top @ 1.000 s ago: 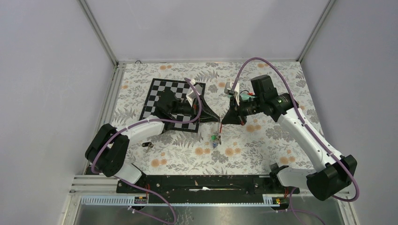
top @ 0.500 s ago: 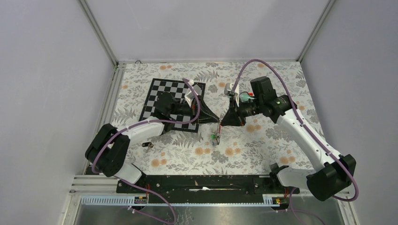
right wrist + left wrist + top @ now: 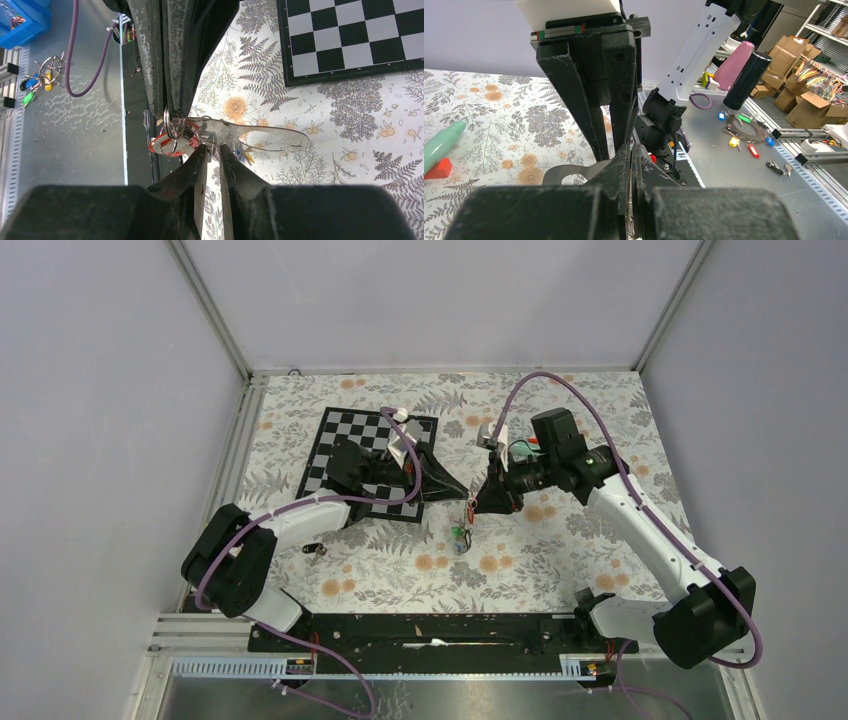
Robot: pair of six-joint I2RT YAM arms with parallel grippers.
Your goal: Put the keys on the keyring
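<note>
While a black key (image 3: 315, 549) lies alone on the cloth (image 3: 560, 560) near the left arm, well apart from everything else, the two arms meet farther out over the middle of the table. A bunch of keys (image 3: 459, 535) hangs there just below the two claws, a green tag showing from above. In the right wrist view a red tag (image 3: 172, 142) sits on small split rings at one end of the keyring (image 3: 225, 131), with blue and yellow tags partly hidden behind the fingers. The keyring is a thin grey oval held level above the cloth. The left gripper (image 3: 631, 155) has its fingers pressed fully together, pinching the keyring at the end where the red tag hangs. The right gripper (image 3: 211, 150) faces it from the other side, its fingers parted by a narrow gap, with a small ring sitting right at their tips. I cannot tell whether those tips touch that ring. Beyond the left claw a chessboard (image 3: 345, 435) lies flat on the cloth. Beyond the right claw lies a teal tube (image 3: 441, 145) with its red cap (image 3: 438, 169).
</note>
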